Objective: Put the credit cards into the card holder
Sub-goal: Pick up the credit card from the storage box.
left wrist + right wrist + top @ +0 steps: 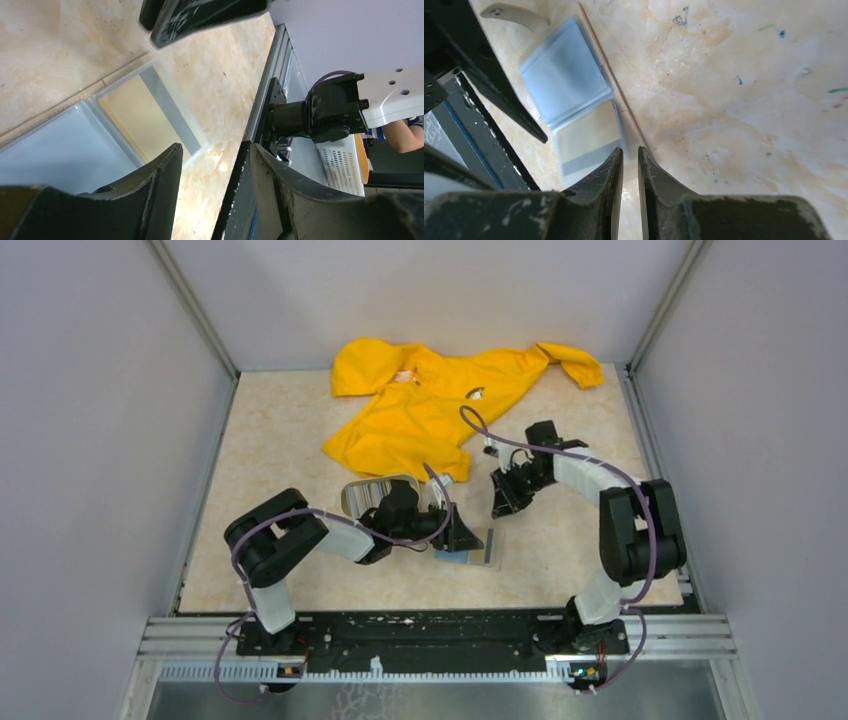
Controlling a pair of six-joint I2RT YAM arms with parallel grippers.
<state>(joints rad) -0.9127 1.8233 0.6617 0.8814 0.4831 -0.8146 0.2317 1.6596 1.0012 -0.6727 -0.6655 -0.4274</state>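
Card holder unfolded, flat — left gripper above

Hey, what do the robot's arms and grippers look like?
The left arm and right arm mix white shell links with black joints, a purple cable looping along each. The left gripper and right gripper are matte black, with two wedge-shaped fingers scuffed pale at the edges.

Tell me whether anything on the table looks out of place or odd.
A crumpled yellow fabric jacket lies over the far part of the beige marbled table, one sleeve stretched toward the far right corner. It seems out of place, being unrelated to the card task. Nothing looks spilled or broken.
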